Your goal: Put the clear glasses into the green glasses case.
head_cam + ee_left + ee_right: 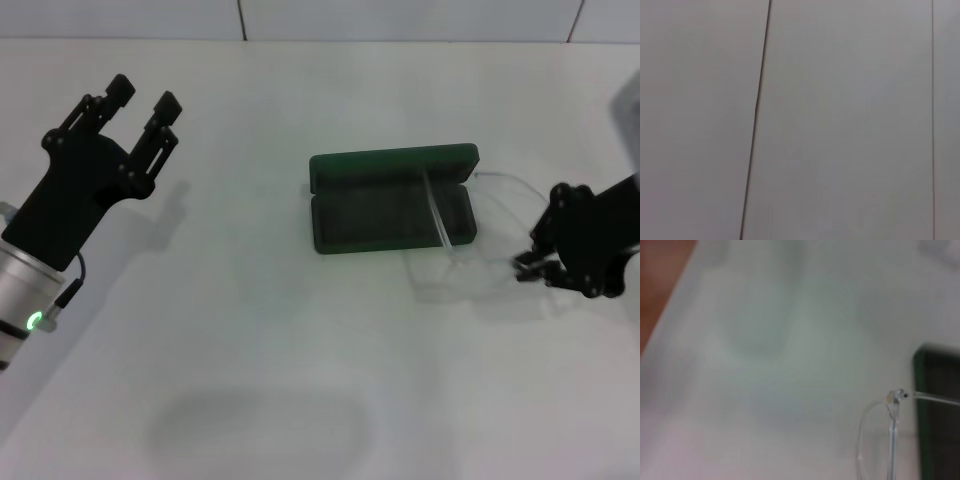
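Lying nearest the robot is a bare stretch of white tabletop (300,380) with only a faint oval shadow on it. Farther out, at the right edge of the head view, the right pincer (530,265) sits low over the tabletop just beside the right end of the clear glasses (462,252); its black fingers look drawn close together at the frame's outer end, clamped on the plastic. The glasses are held up by the right pincer, partly over the green case (392,200): one clear arm runs across the dark lining near the case's right end, while the lens part is held above the tabletop in front of and to the right of the case. In the right wrist view a hinge of the glasses (896,399) shows with a clear arm reaching toward the corner of the case (937,410). The case is open, its lid standing up along the far side. On the left side of the scene, well apart from the case, the left pincer (140,100) is held up above the tabletop with its fingers apart and nothing between them. Beyond everything, a pale panelled wall (840,120) fills the left wrist view.
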`<state>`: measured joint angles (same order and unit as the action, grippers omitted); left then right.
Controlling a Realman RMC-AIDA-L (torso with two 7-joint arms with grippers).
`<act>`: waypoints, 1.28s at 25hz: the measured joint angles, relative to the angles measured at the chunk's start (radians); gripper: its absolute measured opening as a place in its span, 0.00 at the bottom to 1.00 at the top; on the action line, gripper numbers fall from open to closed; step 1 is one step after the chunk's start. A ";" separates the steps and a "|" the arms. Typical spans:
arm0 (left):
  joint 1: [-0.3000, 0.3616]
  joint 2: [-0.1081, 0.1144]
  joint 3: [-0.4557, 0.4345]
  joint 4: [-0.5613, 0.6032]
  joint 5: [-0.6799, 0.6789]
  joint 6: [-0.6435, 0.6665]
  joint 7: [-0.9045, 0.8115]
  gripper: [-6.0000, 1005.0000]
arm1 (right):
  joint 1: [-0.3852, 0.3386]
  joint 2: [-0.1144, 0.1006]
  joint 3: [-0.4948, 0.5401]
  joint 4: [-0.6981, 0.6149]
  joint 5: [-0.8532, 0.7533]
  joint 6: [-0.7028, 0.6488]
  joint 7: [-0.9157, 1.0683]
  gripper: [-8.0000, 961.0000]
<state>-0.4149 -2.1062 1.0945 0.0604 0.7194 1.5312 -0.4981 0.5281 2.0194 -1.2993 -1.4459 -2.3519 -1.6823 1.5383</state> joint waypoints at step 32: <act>-0.002 0.047 0.046 0.293 0.342 0.219 -0.515 0.52 | -0.134 0.009 -0.018 0.681 0.929 0.111 -1.007 0.08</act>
<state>-0.4170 -2.0587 1.1400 0.3534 1.0617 1.7507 -1.0127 0.3944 2.0280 -1.3176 -0.7651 -1.4228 -1.5709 0.5316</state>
